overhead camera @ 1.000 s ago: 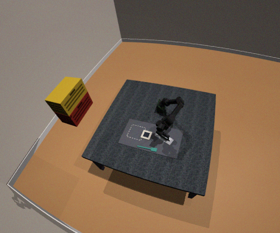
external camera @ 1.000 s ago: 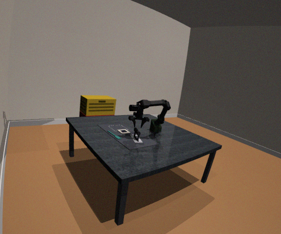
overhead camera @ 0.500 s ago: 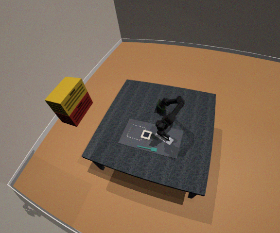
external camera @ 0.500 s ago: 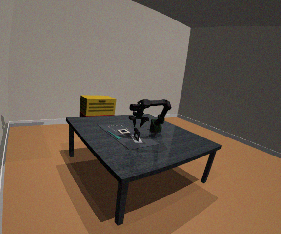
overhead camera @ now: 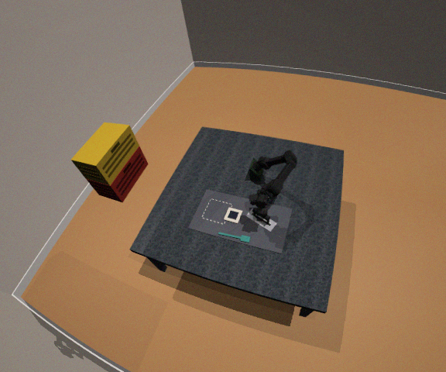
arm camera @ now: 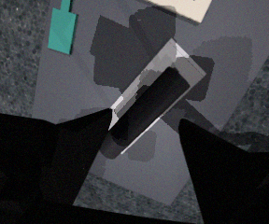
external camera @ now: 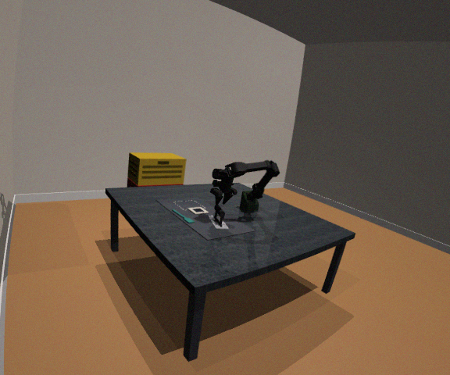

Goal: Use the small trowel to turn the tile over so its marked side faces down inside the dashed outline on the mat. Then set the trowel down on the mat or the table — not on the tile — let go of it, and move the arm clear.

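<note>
Gripper [overhead camera: 257, 208] [external camera: 220, 205] [arm camera: 146, 118] is spread, nothing pinched. It's above the small trowel [overhead camera: 272, 227] [external camera: 222, 226] [arm camera: 148, 107], fingers on either side of the dark handle. In the wrist view the handle runs slantwise between the fingertips, from about 1 o'clock down to 7; one fingertip overlaps the pale blade's edge in that view. Can't tell if it touches.

Trowel is on the mat [overhead camera: 283, 239] [external camera: 211, 234] [arm camera: 167, 187], pale blade flat, handle raised over it.

Tile [overhead camera: 228, 215] [external camera: 192, 211] [arm camera: 191, 9]: flat on the mat, cream border, dark square facing up. Top view, from the tile: dashed outline [overhead camera: 203, 211] [external camera: 184, 201] at 9 o'clock, trowel at 3, well apart from the tile. Tile sits at the outline's 3 o'clock side, mostly out of it, so not turned into place.

Teal tool [overhead camera: 245, 238] [external camera: 187, 219] [arm camera: 63, 31] lies on the mat at the tile's 6 o'clock in the top view, wide end toward 3. Wrist view shows its wide end at 10.

Arm [overhead camera: 283, 173] [external camera: 253, 166] reaches over from its base, at the tile's 1 o'clock in the top view. Yellow crate [overhead camera: 107, 139] [external camera: 160, 171] on a red one [overhead camera: 129, 177] [external camera: 156, 185], off the counter [overhead camera: 231, 264] [external camera: 233, 258] at 10.
</note>
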Controlling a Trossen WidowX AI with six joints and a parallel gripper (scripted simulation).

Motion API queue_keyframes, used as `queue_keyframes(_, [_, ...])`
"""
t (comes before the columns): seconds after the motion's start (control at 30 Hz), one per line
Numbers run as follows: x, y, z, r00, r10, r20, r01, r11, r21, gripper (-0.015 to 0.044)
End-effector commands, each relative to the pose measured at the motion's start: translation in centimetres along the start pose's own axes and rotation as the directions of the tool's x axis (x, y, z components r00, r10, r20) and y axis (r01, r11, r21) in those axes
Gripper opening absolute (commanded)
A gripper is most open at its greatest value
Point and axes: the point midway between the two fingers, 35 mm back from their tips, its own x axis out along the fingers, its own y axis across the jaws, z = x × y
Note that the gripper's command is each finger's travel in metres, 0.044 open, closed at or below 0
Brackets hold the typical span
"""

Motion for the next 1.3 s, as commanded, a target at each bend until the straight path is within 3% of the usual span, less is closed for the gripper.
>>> queue_keyframes(0.0, [0.0, -0.2, -0.1, 0.999, 0.025, 0.037, -0.020, 0.990, -0.136, 0.0300])
queue_keyframes(0.57, [0.7, -1.1, 0.1, 0.978, 0.129, 0.164, 0.003, 0.775, -0.632, 0.0300])
queue_keyframes(0.93, [1.0, -1.5, 0.3, 0.949, 0.214, 0.234, 0.094, 0.515, -0.852, 0.0300])
queue_keyframes(1.27, [1.1, -2.1, 0.4, 0.909, 0.296, 0.294, 0.228, 0.238, -0.944, 0.0300])
